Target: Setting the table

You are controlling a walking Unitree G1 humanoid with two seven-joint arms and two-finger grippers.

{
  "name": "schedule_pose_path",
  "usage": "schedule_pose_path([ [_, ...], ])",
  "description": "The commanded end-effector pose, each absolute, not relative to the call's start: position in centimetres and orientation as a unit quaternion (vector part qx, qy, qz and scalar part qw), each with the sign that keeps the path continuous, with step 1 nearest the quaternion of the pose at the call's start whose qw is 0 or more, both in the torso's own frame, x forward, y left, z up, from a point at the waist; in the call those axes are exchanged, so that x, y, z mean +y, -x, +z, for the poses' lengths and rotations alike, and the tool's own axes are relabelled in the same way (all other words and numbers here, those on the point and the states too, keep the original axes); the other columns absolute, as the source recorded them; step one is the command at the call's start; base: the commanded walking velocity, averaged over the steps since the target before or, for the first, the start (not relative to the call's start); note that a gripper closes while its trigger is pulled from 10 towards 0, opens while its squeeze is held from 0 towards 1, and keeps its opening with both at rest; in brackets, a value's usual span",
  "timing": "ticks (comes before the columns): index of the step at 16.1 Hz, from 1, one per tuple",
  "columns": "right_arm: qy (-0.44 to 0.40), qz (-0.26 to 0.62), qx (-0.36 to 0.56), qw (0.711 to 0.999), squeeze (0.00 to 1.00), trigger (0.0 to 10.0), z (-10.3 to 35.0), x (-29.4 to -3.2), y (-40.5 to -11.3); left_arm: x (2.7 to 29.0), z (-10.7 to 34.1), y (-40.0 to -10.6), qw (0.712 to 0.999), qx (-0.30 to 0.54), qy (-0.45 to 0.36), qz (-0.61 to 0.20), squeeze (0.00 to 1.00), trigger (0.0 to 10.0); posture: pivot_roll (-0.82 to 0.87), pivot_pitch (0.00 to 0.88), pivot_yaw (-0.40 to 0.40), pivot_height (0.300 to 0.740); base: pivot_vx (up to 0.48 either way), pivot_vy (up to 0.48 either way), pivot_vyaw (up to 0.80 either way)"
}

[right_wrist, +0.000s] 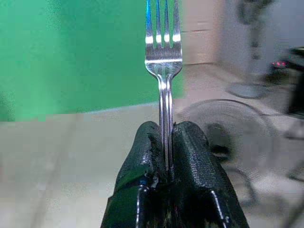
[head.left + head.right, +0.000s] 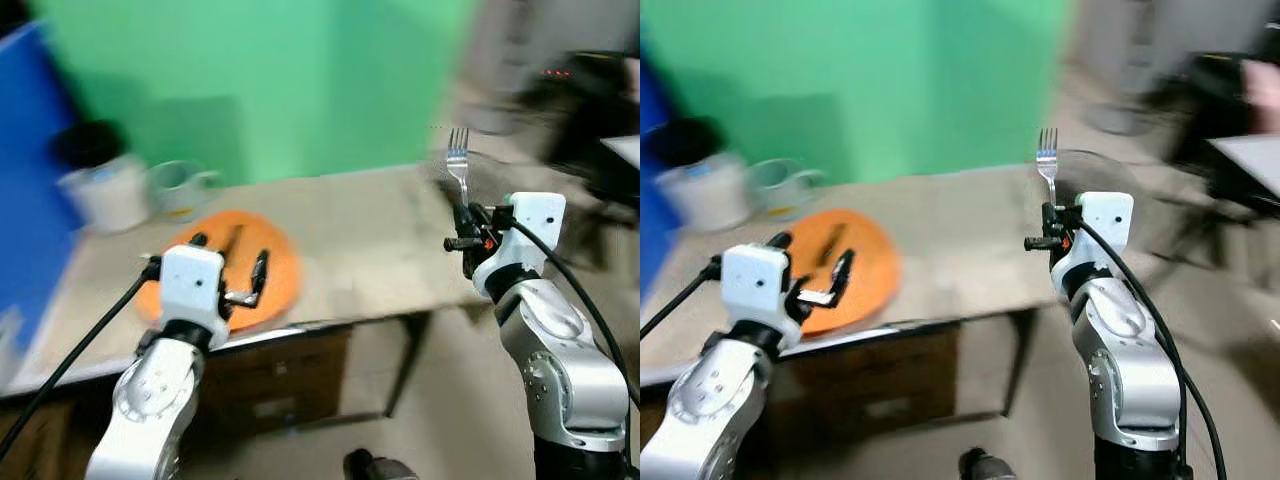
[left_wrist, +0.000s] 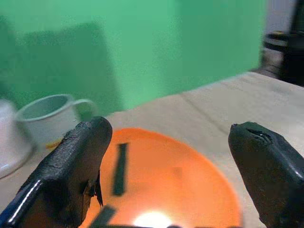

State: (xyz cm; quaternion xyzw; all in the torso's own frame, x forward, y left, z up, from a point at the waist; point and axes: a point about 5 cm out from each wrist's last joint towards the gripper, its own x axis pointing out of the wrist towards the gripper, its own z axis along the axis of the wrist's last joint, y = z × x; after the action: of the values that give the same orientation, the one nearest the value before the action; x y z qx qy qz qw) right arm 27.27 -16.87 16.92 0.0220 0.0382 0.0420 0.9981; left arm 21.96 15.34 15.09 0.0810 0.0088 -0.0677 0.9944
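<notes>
- While the orange plate (image 2: pixel 240 268) already lies on the counter (image 2: pixel 370 250) near its front edge, the setting looks only partly done, by my judgement
- A pale mug (image 2: pixel 183 187) and a white container with a dark top (image 2: pixel 103 180) stand behind the plate toward the green wall (image 2: pixel 260 80), both blurred
- The right hand (image 1: pixel 167 156) is clenched on a metal fork (image 1: pixel 164 61), gripping its handle so the tines point forward
- That fork is held in the air above the right end of the counter, well apart from the plate, so it is not yet laid down
- The left hand (image 3: pixel 171 166) is released, its fingers (image 3: pixel 78 161) spread wide and grasping nothing, hovering well above the near rim of the plate
- What remains, as I read it, is laying the fork beside the plate; no other cutlery can be made out on the counter
</notes>
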Motion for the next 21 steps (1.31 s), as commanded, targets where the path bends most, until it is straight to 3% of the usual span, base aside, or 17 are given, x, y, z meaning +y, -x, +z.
schedule_pose_path([
  [1,-0.015,0.036,0.044,0.998,0.0,10.0,16.6,-17.1,-27.2,15.8,15.5,-21.9,0.995,-0.001,-0.086,-0.053,0.0,10.0,-0.06,0.0,0.048,0.74,0.0,0.0,-0.8],
  [5,-0.025,0.043,0.058,0.997,0.0,10.0,16.3,-17.0,-27.1,17.0,15.8,-21.6,0.996,-0.007,-0.082,-0.037,0.0,10.0,-0.06,0.0,0.044,0.74,0.0,0.0,-0.2],
  [9,-0.017,0.033,0.064,0.997,0.0,10.0,16.2,-17.1,-27.2,17.7,15.9,-21.6,0.997,-0.008,-0.075,-0.025,0.0,10.0,-0.06,0.0,0.038,0.74,0.304,0.0,-0.6],
  [13,-0.017,0.019,0.069,0.997,0.0,10.0,16.0,-17.4,-27.1,17.9,16.1,-21.7,0.997,-0.01,-0.074,-0.029,0.0,10.0,-0.06,0.0,0.04,0.74,0.401,0.0,0.0],
  [21,-0.021,0.0,0.076,0.997,0.0,10.0,15.6,-18.0,-26.6,17.7,15.9,-21.8,0.996,-0.004,-0.07,-0.052,0.0,10.0,-0.06,0.0,0.052,0.74,0.354,0.0,-0.8],
])
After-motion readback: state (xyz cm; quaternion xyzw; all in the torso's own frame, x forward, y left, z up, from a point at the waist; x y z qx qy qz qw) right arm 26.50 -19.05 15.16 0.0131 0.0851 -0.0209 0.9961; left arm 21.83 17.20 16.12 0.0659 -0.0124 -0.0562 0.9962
